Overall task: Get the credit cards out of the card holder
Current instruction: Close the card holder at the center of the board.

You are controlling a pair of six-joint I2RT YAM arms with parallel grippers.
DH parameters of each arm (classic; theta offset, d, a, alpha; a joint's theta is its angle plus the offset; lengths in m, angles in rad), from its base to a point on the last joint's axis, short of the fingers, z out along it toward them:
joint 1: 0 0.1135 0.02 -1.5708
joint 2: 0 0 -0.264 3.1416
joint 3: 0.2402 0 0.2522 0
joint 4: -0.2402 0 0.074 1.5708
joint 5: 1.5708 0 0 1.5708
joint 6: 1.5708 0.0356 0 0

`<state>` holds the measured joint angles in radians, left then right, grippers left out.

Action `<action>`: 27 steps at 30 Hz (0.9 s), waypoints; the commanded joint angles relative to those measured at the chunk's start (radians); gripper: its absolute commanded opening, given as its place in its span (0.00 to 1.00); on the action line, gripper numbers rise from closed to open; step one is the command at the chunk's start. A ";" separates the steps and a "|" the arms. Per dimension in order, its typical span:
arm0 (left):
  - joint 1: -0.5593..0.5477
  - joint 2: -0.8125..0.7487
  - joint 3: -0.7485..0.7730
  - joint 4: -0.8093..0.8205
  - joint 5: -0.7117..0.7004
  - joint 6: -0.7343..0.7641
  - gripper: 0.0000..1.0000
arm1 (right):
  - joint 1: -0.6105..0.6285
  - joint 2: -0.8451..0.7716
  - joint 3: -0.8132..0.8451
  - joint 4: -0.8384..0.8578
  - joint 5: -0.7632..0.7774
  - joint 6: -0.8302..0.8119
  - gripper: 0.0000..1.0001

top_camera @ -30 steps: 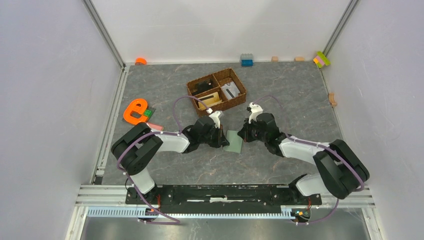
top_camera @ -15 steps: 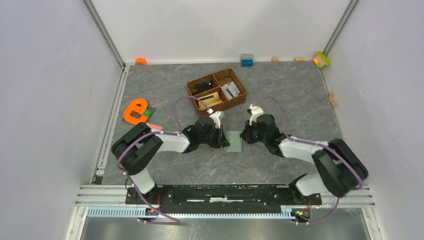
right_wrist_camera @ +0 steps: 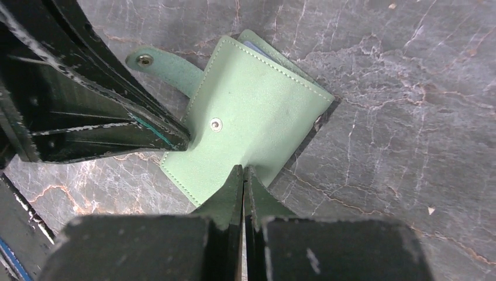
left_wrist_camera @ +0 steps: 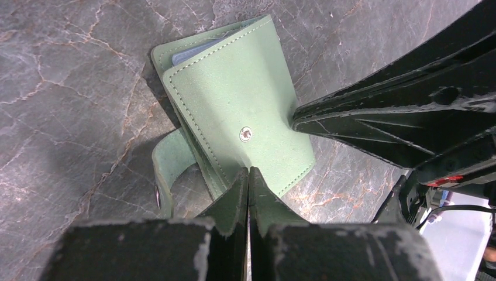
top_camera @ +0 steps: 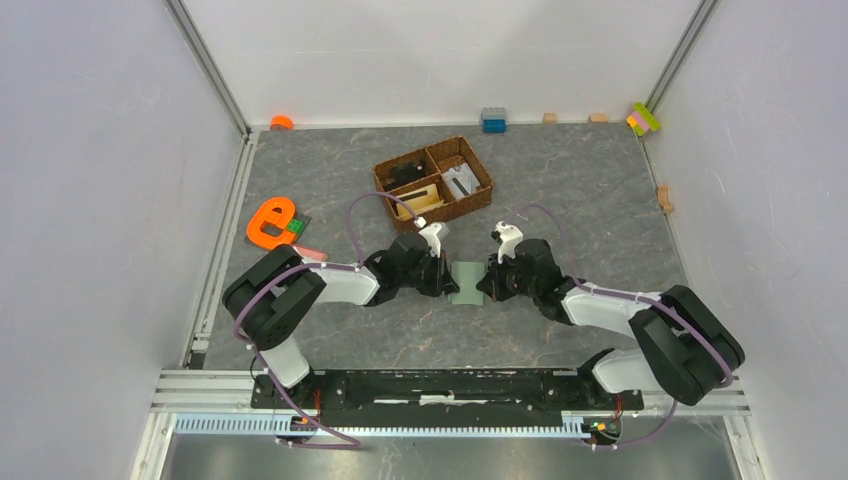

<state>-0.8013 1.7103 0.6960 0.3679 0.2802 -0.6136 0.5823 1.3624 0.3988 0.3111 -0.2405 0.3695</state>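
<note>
"Since the card holder (top_camera: pixel 467 284) lies folded on the desk (top_camera: pixel 560 190) between the two arms, no credit cards can come out yet," notes the first inspector. "Clasp strap (right_wrist_camera: pixel 169 69) undone and lying to one side; cover down. No card identifiable; only a pale blue sliver shows at one edge."

"And the jaws?" asks the second.

"Left gripper (left_wrist_camera: pixel 248 175): jaws closed to a hairline, tips at one edge of the cover. Right gripper (right_wrist_camera: pixel 243 172): likewise closed to a hairline, tips at the opposite edge. Whether either pinches a layer of the cover cannot be told from the wrist views."

"Recommendation for the step in hand?"

"By this inspector's judgement, the step is opening the fold. One arm should pin the lower leaf flat against the desk while the other takes the top leaf only and swings it over about the spine, slowly. Catching both leaves would lift the whole holder; pressing too near the spine would block the fold."
</note>
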 commanded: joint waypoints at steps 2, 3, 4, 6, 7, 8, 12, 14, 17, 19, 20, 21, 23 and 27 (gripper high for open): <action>-0.001 -0.037 0.001 -0.024 0.019 -0.007 0.02 | 0.002 -0.150 -0.017 0.017 0.085 -0.024 0.00; -0.001 -0.050 -0.001 -0.024 0.019 -0.004 0.02 | 0.002 -0.181 -0.025 0.015 0.118 -0.030 0.00; -0.002 -0.066 -0.005 -0.024 0.019 -0.003 0.02 | 0.002 -0.226 -0.034 0.010 0.155 -0.039 0.01; -0.001 -0.103 -0.012 -0.021 0.026 0.000 0.07 | 0.001 -0.298 -0.052 -0.005 0.229 -0.054 0.07; -0.002 -0.129 -0.017 -0.021 0.030 -0.001 0.09 | 0.002 -0.333 -0.061 -0.015 0.268 -0.060 0.11; -0.002 -0.152 -0.022 -0.021 0.031 0.000 0.11 | 0.001 -0.361 -0.069 -0.018 0.301 -0.064 0.14; -0.002 -0.272 -0.059 -0.035 -0.022 0.018 0.20 | 0.001 -0.471 -0.100 -0.026 0.404 -0.082 0.20; -0.002 -0.332 -0.070 -0.066 -0.077 0.037 0.30 | 0.002 -0.519 -0.110 -0.036 0.473 -0.095 0.25; -0.003 -0.432 -0.080 -0.130 -0.173 0.078 0.48 | 0.001 -0.577 -0.144 -0.028 0.567 -0.151 0.47; -0.003 -0.510 -0.088 -0.183 -0.253 0.113 0.74 | 0.001 -0.606 -0.181 -0.008 0.670 -0.164 0.66; -0.003 -0.559 -0.098 -0.212 -0.307 0.129 0.89 | 0.000 -0.615 -0.202 0.019 0.732 -0.158 0.71; -0.003 -0.609 -0.115 -0.230 -0.365 0.137 0.99 | 0.001 -0.626 -0.230 0.050 0.784 -0.149 0.85; -0.003 -0.700 -0.154 -0.233 -0.435 0.164 1.00 | 0.000 -0.637 -0.277 0.109 0.874 -0.150 0.95; -0.003 -0.839 -0.210 -0.231 -0.552 0.230 1.00 | 0.001 -0.643 -0.278 0.103 0.945 -0.195 0.96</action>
<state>-0.8009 0.9688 0.5304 0.1612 -0.0830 -0.4934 0.5823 0.7311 0.1150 0.3428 0.5350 0.2195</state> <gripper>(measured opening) 0.994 0.943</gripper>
